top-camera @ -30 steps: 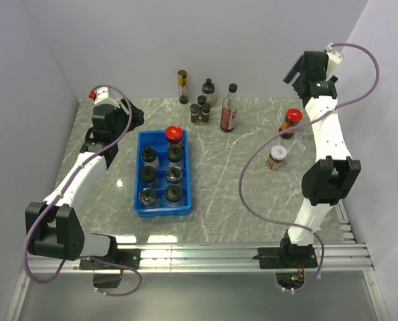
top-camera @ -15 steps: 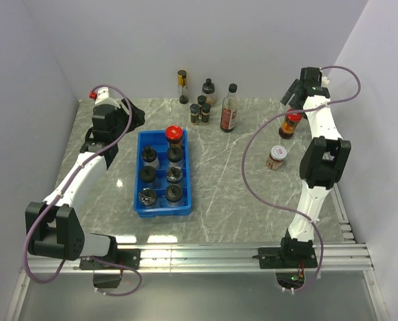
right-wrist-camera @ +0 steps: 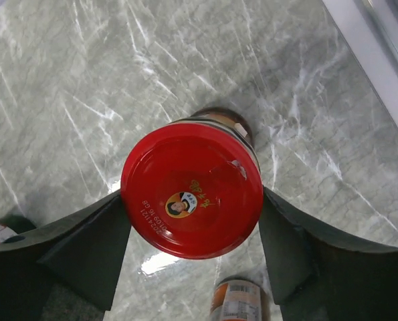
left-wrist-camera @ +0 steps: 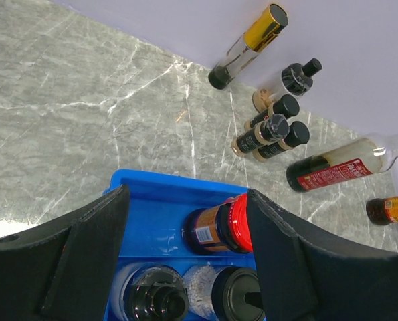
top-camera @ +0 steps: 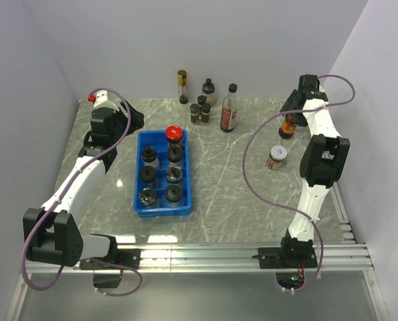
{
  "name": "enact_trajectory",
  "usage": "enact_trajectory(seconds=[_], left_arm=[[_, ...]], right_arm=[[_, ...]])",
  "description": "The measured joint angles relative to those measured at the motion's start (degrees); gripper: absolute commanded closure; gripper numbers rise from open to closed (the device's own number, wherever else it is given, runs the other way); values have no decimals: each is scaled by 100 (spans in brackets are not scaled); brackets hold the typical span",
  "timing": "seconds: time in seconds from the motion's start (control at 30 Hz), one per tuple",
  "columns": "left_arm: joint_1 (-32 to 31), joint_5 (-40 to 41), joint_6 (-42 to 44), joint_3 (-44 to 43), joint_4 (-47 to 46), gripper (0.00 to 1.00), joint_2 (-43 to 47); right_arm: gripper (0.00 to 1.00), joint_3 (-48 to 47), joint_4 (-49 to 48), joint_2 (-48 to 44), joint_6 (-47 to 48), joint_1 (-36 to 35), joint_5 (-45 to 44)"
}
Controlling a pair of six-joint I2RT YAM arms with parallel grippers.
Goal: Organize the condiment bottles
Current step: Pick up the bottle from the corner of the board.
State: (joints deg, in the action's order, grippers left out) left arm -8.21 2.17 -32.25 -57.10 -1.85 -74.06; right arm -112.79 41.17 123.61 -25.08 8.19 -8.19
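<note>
A red-capped jar (top-camera: 289,126) stands at the right rear of the table. My right gripper (top-camera: 294,107) is open and lowered over it; in the right wrist view the red lid (right-wrist-camera: 192,189) fills the gap between the two fingers (right-wrist-camera: 85,247). A second jar (top-camera: 277,157) with an orange label (right-wrist-camera: 237,301) stands nearer. My left gripper (top-camera: 125,119) is open and empty above the far end of the blue tray (top-camera: 140,137). The tray holds a red-capped jar (left-wrist-camera: 225,224) and several black-capped jars (top-camera: 174,175).
A group of bottles stands at the back wall: a tall gold-capped one (top-camera: 182,85), small black-capped jars (top-camera: 200,114) and a dark sauce bottle (top-camera: 229,110). They also show in the left wrist view (left-wrist-camera: 272,127). A metal rail (top-camera: 346,221) runs along the table's right edge.
My right arm has come down from high above the table and its open gripper now sits around the red-capped jar. The left arm has barely shifted.
</note>
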Motion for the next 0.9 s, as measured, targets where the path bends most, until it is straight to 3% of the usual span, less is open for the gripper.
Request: enact_trajectory(seconds=[0.17,0.2,0.27,0.3,0.43,0.9], left_arm=[[2,4,2,22,42,24,24],[2,7,4,37,48,24,37],[2,11,4,68,74,24,63],[2,15,4,70,79,24,66],[4,15,4,70,79,24,74],[4,-68,9,-24,79,25,-118]], right_arm=[[45,57,-129,-17,138,0,103],[57,81,-157,-35,179,0,133],[70,173,-243,-83,269,0,210],[82,234,-293,-116,317,7,251],[100,511,-474,-295,551,-17,498],[100,1558,-553,-1252,1073,-1665,1495]])
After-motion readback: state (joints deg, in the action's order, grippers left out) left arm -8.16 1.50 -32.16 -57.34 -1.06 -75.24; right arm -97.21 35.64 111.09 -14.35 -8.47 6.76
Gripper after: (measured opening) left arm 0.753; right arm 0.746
